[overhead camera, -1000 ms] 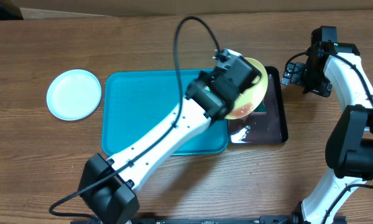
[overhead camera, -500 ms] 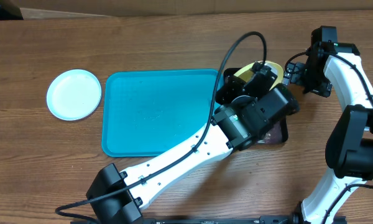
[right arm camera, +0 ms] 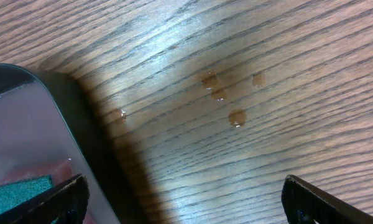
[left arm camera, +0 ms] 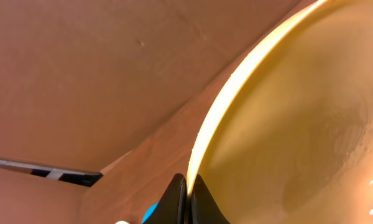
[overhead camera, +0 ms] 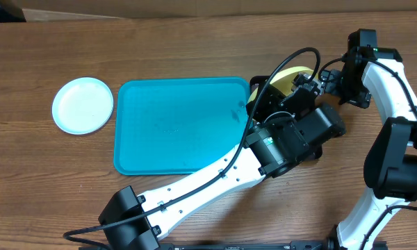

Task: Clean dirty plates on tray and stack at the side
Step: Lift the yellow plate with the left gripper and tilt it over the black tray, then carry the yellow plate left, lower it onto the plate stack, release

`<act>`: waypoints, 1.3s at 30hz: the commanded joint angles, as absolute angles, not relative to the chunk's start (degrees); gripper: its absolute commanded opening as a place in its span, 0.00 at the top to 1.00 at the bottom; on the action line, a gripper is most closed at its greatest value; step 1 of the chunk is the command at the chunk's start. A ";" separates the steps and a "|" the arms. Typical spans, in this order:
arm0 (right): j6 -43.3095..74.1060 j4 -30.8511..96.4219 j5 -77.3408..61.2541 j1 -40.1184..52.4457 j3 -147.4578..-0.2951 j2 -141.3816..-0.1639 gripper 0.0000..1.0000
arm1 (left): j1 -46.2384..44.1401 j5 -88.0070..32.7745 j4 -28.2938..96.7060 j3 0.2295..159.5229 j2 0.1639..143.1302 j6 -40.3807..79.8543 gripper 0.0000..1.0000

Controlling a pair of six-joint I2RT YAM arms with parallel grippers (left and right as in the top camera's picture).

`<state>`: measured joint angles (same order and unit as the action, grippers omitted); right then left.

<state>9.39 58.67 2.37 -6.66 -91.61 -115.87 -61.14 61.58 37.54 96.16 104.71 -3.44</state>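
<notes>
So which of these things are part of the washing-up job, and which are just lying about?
Job: yellow plate, pinched by the left end effector; pale plate; blue tray; black tray.
Lying about: spilled drops on the table.

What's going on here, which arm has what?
The left pincer is shut on the rim of a yellow plate, holding it over the black tray at the right. The right pincer is open over the table beside that tray, holding nothing. A pale plate lies on the table left of the blue tray.
</notes>
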 commanded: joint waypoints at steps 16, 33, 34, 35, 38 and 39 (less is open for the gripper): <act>9.65 58.57 2.50 -6.50 -92.64 -114.56 0.00 | -60.07 62.72 34.41 97.89 104.90 -3.88 0.96; 9.65 58.57 2.50 -6.50 -92.64 -114.56 0.00 | -42.85 12.71 44.88 97.71 105.78 23.22 0.96; 9.65 58.57 2.48 -6.50 -92.64 -114.56 0.00 | -40.64 10.22 45.34 97.71 105.78 23.18 0.96; 9.65 58.57 2.50 -6.50 -92.64 -114.56 0.00 | -38.28 7.53 45.87 97.71 105.78 23.16 0.96; 9.65 58.57 2.50 -6.50 -92.64 -114.56 0.00 | -30.39 -0.69 47.88 97.71 105.78 23.18 0.96; 9.65 58.57 2.48 -6.50 -92.64 -114.56 0.00 | -27.35 -3.60 48.73 97.71 105.78 23.18 0.96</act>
<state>9.39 58.72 2.35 -6.66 -91.61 -115.87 -35.53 11.38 47.22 96.38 105.27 20.88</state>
